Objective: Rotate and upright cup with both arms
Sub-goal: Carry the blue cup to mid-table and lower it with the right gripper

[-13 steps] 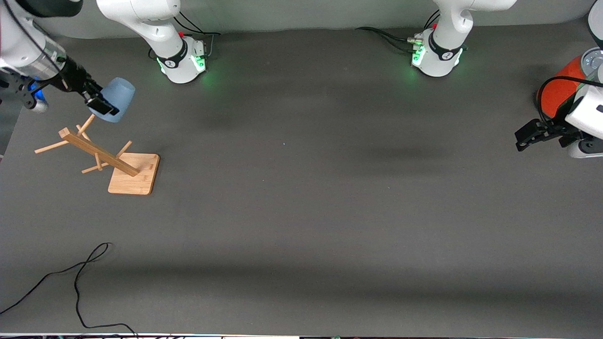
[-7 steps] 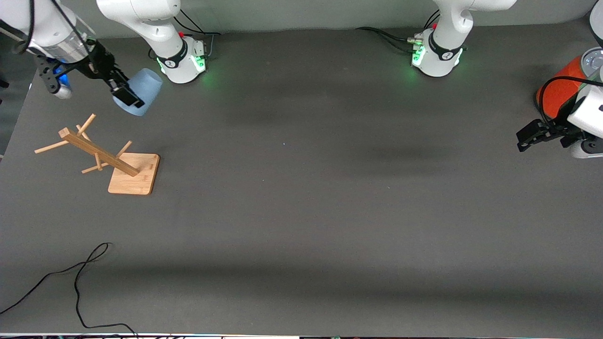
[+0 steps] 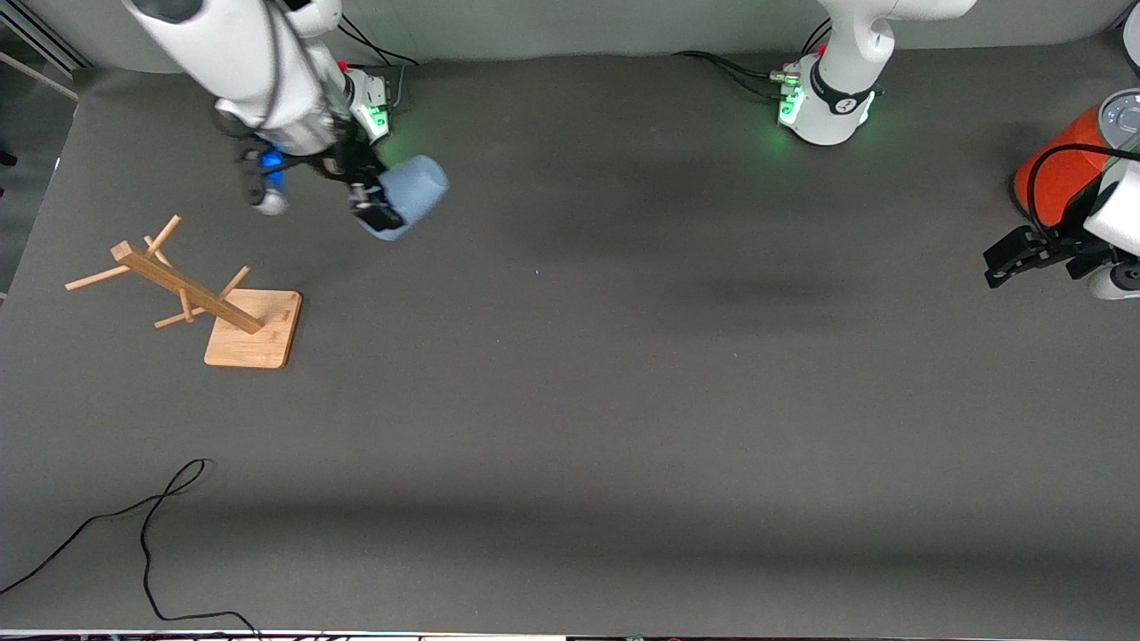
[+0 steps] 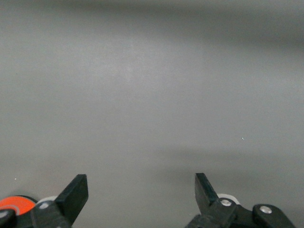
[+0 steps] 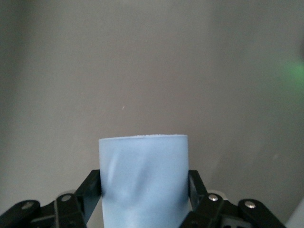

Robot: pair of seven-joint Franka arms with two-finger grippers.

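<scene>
My right gripper (image 3: 378, 206) is shut on the light-blue cup (image 3: 411, 194) and holds it tilted in the air over the table close to the right arm's base. In the right wrist view the cup (image 5: 143, 180) fills the space between the two black fingers (image 5: 94, 187), pinched at its sides. My left gripper (image 3: 1005, 256) is open and empty at the left arm's end of the table, beside the orange-red cylinder; the left wrist view shows its fingers (image 4: 76, 192) wide apart over bare grey table.
A wooden rack (image 3: 200, 294) on a square base stands toward the right arm's end. An orange-red cylinder (image 3: 1060, 174) with a grey lid stands at the left arm's end. A black cable (image 3: 142, 525) lies near the table's front edge.
My right gripper has carried the cup away from over the rack toward the table's middle, past its own base. The left gripper has barely moved.
</scene>
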